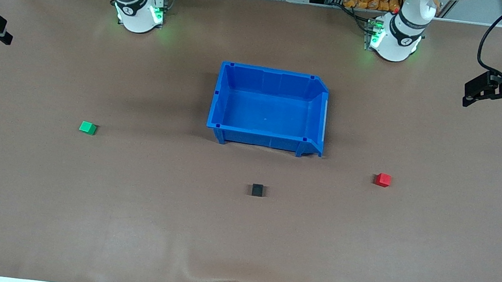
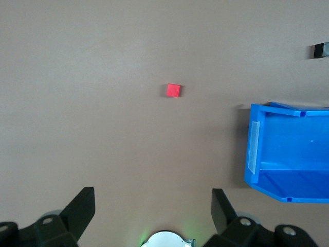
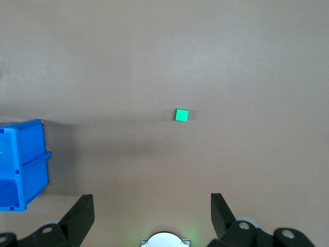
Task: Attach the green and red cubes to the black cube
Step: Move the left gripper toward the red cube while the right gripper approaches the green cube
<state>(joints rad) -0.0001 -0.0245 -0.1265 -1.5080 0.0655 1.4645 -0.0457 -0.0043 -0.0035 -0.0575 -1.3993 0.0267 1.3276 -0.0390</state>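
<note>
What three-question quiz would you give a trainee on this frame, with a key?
1. True or false: the small matte black cube touches the small red cube.
2. Which lies nearest the front camera: A the small green cube, B the black cube, C the open blue plastic bin?
3. Fill in: the left gripper and the right gripper are both ____ and hold nothing.

Key:
1. False; they lie apart on the brown table.
2. B.
3. Open; each hangs high over its own end of the table.
</note>
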